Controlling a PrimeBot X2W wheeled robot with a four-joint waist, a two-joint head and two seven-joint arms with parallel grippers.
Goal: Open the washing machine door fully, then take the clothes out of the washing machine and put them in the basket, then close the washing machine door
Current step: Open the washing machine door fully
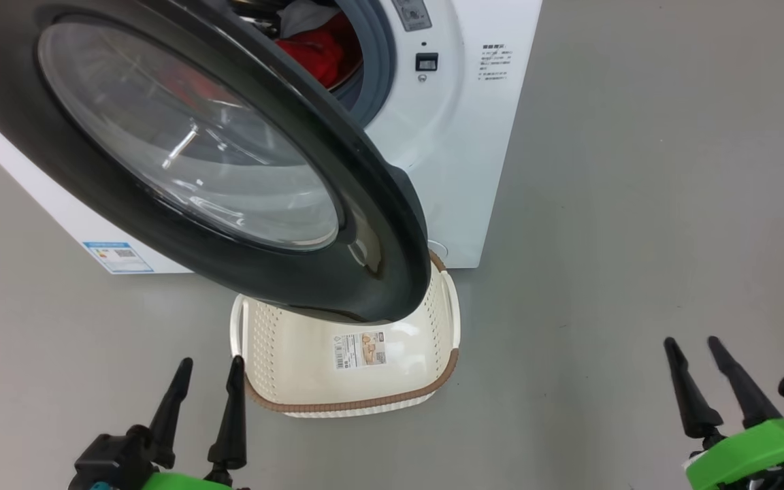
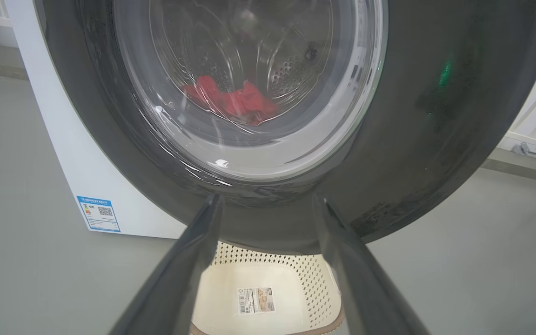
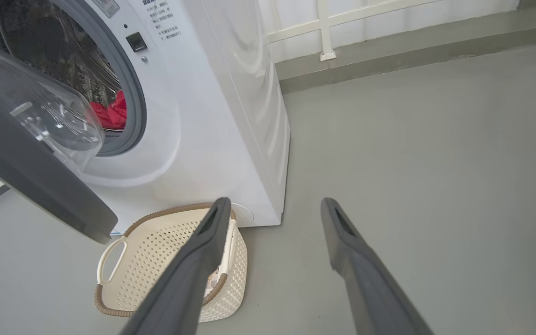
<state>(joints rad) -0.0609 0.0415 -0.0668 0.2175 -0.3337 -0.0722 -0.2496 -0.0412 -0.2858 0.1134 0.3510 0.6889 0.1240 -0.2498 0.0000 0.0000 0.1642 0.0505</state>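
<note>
door [image 1: 371,231] ajar, above basket [image 1: 297,354]; red clothes [image 1: 317,51] inside washer [image 1: 460,170]; l pincer [image 1: 211,363] + r pincer [image 1: 691,341] spread wide, empty.

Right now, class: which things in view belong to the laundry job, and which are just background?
Job: washing machine door, washing machine, red clothes, basket.
Background: blue energy label, white railing, grey floor.
</note>
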